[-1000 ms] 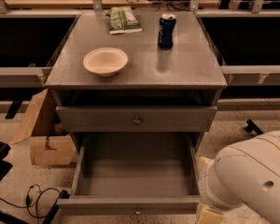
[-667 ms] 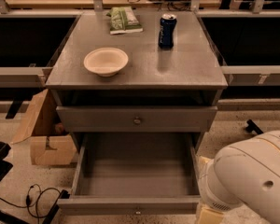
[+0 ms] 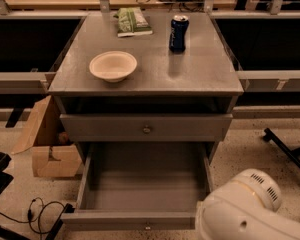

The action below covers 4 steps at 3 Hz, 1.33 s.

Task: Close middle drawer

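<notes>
Movement since a second ago is confined to the arm (image 3: 252,211). Its white shell now sits lower in the view and reaches further left, so that it covers the right end of the middle drawer's front. The drawer, the counter (image 3: 205,71) and everything on it lie as they did.

The arm enters at the bottom right, below the counter's near right corner, as a rounded, glossy plastic casing with a ribbed vent on top. The end effector is out of sight past that casing, so I cannot tell its state.

The middle drawer (image 3: 140,184) is pulled far out beneath the counter's near edge. It is a deep, plain box of matte grey wood with a low front and a small round metal knob (image 3: 147,227) at centre. Above it a taller grey drawer front (image 3: 105,129) with a similar knob stands nearly flush.

On the smooth grey counter a shallow cream bowl (image 3: 113,66) rests toward the near left. A dark blue can (image 3: 178,33) stands upright toward the far right, and a green packet (image 3: 132,21) lies at the far edge. A brown cardboard box (image 3: 47,151) sits on the floor to the left.
</notes>
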{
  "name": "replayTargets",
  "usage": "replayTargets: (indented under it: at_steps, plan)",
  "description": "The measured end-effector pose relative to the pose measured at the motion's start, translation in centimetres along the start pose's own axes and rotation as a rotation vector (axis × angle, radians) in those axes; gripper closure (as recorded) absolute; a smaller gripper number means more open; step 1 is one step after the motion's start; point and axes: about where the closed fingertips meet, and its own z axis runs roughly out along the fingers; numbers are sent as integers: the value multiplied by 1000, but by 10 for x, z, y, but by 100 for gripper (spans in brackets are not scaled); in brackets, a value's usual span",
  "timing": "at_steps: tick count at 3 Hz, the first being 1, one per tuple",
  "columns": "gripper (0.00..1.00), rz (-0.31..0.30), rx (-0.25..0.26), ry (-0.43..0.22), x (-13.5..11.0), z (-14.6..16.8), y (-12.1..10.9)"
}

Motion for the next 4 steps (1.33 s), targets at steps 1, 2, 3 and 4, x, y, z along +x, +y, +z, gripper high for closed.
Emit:
replayTargets:
  at_steps: [1, 2, 3, 4]
  plan:
    - [49, -33, -123, 30, 10, 94, 56]
    - [72, -48, -188, 39, 15, 147, 80]
    - [95, -27, -236, 14, 4, 194, 93]
    - [100, -5, -260, -11, -16, 231, 102]
